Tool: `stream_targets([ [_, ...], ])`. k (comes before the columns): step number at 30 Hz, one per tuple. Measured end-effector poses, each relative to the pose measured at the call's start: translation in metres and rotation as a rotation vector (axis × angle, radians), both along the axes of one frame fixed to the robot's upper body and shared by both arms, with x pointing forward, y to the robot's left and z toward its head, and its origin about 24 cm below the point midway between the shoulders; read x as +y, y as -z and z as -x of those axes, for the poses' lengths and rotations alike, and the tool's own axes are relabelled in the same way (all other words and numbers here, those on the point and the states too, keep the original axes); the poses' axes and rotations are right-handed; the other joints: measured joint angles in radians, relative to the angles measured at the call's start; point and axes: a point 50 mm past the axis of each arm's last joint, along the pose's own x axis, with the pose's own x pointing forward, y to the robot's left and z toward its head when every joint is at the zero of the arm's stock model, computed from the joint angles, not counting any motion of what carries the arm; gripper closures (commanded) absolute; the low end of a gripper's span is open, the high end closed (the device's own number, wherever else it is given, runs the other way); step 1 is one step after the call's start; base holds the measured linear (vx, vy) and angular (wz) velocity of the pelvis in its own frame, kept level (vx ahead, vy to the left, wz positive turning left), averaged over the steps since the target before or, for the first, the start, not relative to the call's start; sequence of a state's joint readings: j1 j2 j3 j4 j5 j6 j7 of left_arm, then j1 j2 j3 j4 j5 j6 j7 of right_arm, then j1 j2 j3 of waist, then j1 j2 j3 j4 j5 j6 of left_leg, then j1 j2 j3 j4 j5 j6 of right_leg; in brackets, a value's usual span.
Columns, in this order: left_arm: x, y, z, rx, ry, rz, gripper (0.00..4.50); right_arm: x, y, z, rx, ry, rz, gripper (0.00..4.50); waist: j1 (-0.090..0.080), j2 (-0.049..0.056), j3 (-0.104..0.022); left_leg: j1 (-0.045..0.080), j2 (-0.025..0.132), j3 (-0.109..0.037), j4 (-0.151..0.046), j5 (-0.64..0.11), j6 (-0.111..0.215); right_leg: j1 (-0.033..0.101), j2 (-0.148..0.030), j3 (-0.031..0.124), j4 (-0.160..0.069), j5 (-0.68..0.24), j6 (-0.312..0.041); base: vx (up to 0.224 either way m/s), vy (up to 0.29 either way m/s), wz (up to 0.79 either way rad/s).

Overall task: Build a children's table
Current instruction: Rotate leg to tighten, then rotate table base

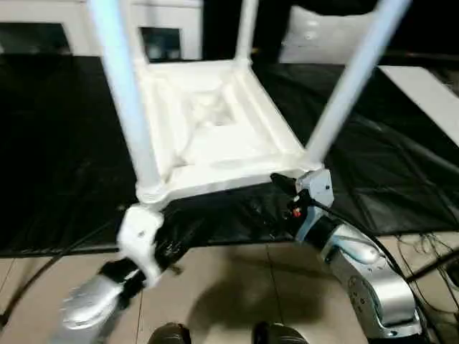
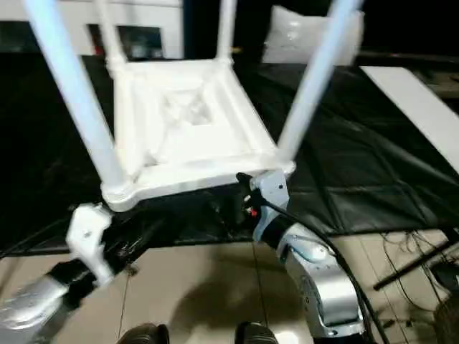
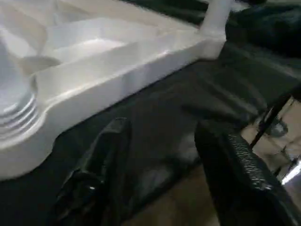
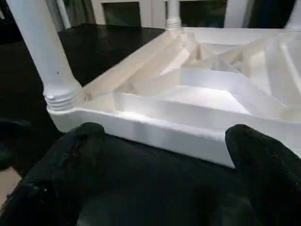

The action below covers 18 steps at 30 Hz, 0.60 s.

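1. Nearest the camera, two dark shoe tips (image 1: 222, 334) show at the bottom edge on a tan tiled floor (image 1: 229, 287); the silver forearms rise from either side of them.
2. The left gripper (image 3: 160, 169) hangs just in front of the table's near left corner, over the edge of the black sheet (image 1: 57, 179); its two black fingers (image 3: 99, 165) stand apart with nothing between them, only sheet and floor showing in the gap.
3. The right gripper (image 4: 164, 188) sits close before the near edge of the table top by the near right corner; its fingers (image 4: 75, 155) are spread wide and empty, not touching the white rim.
4. Black cables (image 1: 423, 265) trail over the floor beside the right arm.
5. The children's table (image 1: 215, 129) lies upside down on the black sheet, ribbed underside facing up; its near edge lies just beyond both grippers.
6. White tubular legs stand in the corner sockets, pointing up: the near left leg (image 1: 129, 100), the near right leg (image 1: 351, 79), a far leg (image 1: 247, 29) and another far leg (image 2: 106, 32).
7. Beyond the table, white furniture (image 1: 172, 29) stands against a dark background.
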<state>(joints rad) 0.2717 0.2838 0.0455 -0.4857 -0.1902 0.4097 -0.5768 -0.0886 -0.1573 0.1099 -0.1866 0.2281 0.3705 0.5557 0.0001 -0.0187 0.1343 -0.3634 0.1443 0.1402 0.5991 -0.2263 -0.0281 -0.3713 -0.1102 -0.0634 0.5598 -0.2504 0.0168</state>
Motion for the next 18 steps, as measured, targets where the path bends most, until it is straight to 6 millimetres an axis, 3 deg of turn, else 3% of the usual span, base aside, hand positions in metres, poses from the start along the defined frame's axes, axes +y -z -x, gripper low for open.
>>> stream_targets([
  [1, 0.009, -0.001, 0.002, 0.006, -0.008, -0.020, 1.84, 0.001, -0.001, 0.001, -0.007, -0.016, -0.006, 0.00, -0.002, 0.003, 0.002, -0.001, 0.005, 0.001, -0.005, 0.000, 0.000, 0.003, 0.001, -0.011, -0.004, -0.002, -0.004, -0.088, -0.033, 0.00],
  [2, 0.020, -0.003, 0.001, 0.003, -0.029, -0.052, 1.73, 0.001, 0.000, 0.003, -0.005, -0.023, -0.019, 0.00, 0.008, 0.010, 0.008, -0.007, 0.014, 0.014, -0.020, 0.001, -0.002, 0.002, -0.001, -0.030, 0.052, -0.036, -0.016, -0.130, -0.055, 0.14],
  [3, 0.025, -0.007, -0.002, -0.010, -0.031, -0.065, 1.68, -0.002, 0.003, 0.006, 0.003, -0.012, -0.025, 0.00, 0.044, 0.001, 0.003, -0.011, 0.026, 0.046, -0.022, 0.001, -0.002, 0.005, 0.003, -0.023, 0.130, -0.060, -0.024, -0.130, -0.055, 0.14],
  [4, 0.032, -0.013, -0.002, -0.035, -0.049, -0.078, 1.58, -0.003, 0.004, 0.006, 0.005, -0.007, -0.025, 0.00, 0.080, -0.035, -0.013, -0.021, 0.031, 0.079, -0.016, 0.006, -0.008, 0.014, 0.006, 0.009, 0.175, -0.100, -0.017, -0.062, -0.134, 0.28],
  [5, 0.044, -0.012, 0.002, -0.024, -0.099, -0.096, 1.48, 0.000, -0.002, 0.001, -0.016, -0.021, -0.032, 0.00, 0.093, -0.039, -0.018, -0.044, 0.025, 0.054, 0.019, 0.006, -0.027, -0.001, 0.020, 0.028, 0.168, -0.084, 0.016, -0.005, -0.180, 0.30],
  [6, 0.051, -0.003, 0.008, 0.028, -0.123, -0.111, 1.38, 0.000, -0.004, 0.001, -0.022, -0.016, -0.043, 0.00, 0.104, -0.022, -0.018, -0.054, 0.017, 0.020, 0.031, 0.016, -0.022, 0.001, 0.030, 0.031, 0.169, -0.084, 0.015, -0.005, -0.180, 0.30],
  [7, 0.057, 0.002, 0.010, 0.060, -0.146, -0.119, 1.38, 0.000, -0.004, 0.001, -0.022, -0.017, -0.048, 0.00, 0.117, -0.007, -0.018, -0.046, 0.007, -0.013, 0.051, 0.016, -0.023, 0.004, 0.042, 0.033, 0.168, -0.084, 0.014, -0.051, -0.095, 0.21],
  [8, 0.063, 0.001, 0.008, 0.055, -0.174, -0.141, 1.15, 0.001, -0.004, 0.001, -0.024, -0.017, -0.051, 0.00, 0.117, 0.011, -0.014, -0.039, -0.003, -0.042, 0.066, 0.028, -0.037, 0.009, 0.041, 0.016, 0.166, -0.081, 0.010, -0.060, 0.010, 0.07],
  [10, 0.070, -0.009, 0.000, 0.004, -0.213, -0.164, 1.04, 0.001, -0.001, 0.001, -0.011, -0.017, -0.045, 0.00, 0.109, 0.021, -0.009, -0.041, 0.000, -0.051, 0.060, 0.028, -0.039, 0.018, 0.039, 0.001, 0.154, -0.076, 0.001, -0.059, 0.042, -0.01],
  [11, 0.070, -0.019, -0.010, -0.047, -0.230, -0.163, 0.97, 0.000, 0.002, 0.001, -0.006, -0.005, -0.028, 0.00, 0.098, 0.029, -0.006, -0.040, 0.001, -0.058, 0.051, 0.028, -0.039, 0.028, 0.047, -0.003, 0.135, -0.077, -0.007, -0.068, 0.105, -0.15],
  [12, 0.068, -0.027, -0.017, -0.091, -0.233, -0.156, 0.97, -0.001, 0.002, 0.000, -0.008, 0.005, -0.015, 0.00, 0.100, 0.026, -0.007, -0.049, 0.001, -0.054, 0.037, 0.028, -0.039, 0.035, 0.051, -0.007, 0.140, -0.083, -0.029, -0.068, 0.105, -0.15],
  [13, 0.064, -0.032, -0.022, -0.120, -0.228, -0.137, 0.91, -0.003, 0.002, 0.000, -0.010, 0.018, -0.004, 0.00, 0.099, 0.018, -0.011, -0.053, 0.000, -0.038, 0.026, 0.028, -0.039, 0.035, 0.049, -0.008, 0.151, -0.094, -0.056, -0.116, 0.086, 0.04],
  [14, 0.056, -0.038, -0.027, -0.159, -0.220, -0.103, 0.82, -0.004, 0.003, -0.002, -0.011, 0.039, 0.006, 0.00, 0.103, 0.000, -0.018, -0.055, -0.002, -0.011, 0.012, 0.029, -0.039, 0.029, 0.036, 0.007, 0.149, -0.103, -0.058, -0.055, 0.025, 0.09],
  [15, 0.052, -0.040, -0.028, -0.172, -0.214, -0.089, 0.70, -0.003, 0.003, -0.003, -0.008, 0.044, 0.004, 0.00, 0.096, -0.009, -0.018, -0.049, -0.013, -0.003, 0.024, 0.022, -0.047, 0.011, 0.016, 0.011, 0.145, -0.106, -0.037, -0.055, 0.025, 0.09],
  [16, 0.048, -0.037, -0.028, -0.165, -0.220, -0.082, 0.57, -0.003, 0.004, -0.003, -0.003, 0.054, 0.002, 0.00, 0.100, -0.006, -0.015, -0.043, -0.018, -0.019, 0.055, -0.007, -0.063, 0.007, 0.007, 0.012, 0.143, -0.100, -0.028, 0.075, 0.036, -0.21],
  [17, 0.044, -0.029, -0.032, -0.144, -0.249, -0.078, 0.51, -0.005, 0.005, -0.005, 0.001, 0.085, -0.003, 0.00, 0.093, 0.025, -0.012, -0.014, -0.016, -0.080, 0.086, -0.007, -0.061, 0.026, 0.003, -0.017, 0.129, -0.079, -0.010, 0.083, 0.117, -0.20],
  [18, 0.042, -0.031, -0.040, -0.159, -0.268, -0.080, 0.44, -0.005, 0.005, -0.006, 0.009, 0.103, -0.011, 0.00, 0.083, 0.034, -0.011, -0.007, -0.014, -0.072, 0.075, 0.000, -0.028, 0.022, 0.005, -0.019, 0.121, -0.062, -0.011, -0.014, 0.101, -0.16],
])
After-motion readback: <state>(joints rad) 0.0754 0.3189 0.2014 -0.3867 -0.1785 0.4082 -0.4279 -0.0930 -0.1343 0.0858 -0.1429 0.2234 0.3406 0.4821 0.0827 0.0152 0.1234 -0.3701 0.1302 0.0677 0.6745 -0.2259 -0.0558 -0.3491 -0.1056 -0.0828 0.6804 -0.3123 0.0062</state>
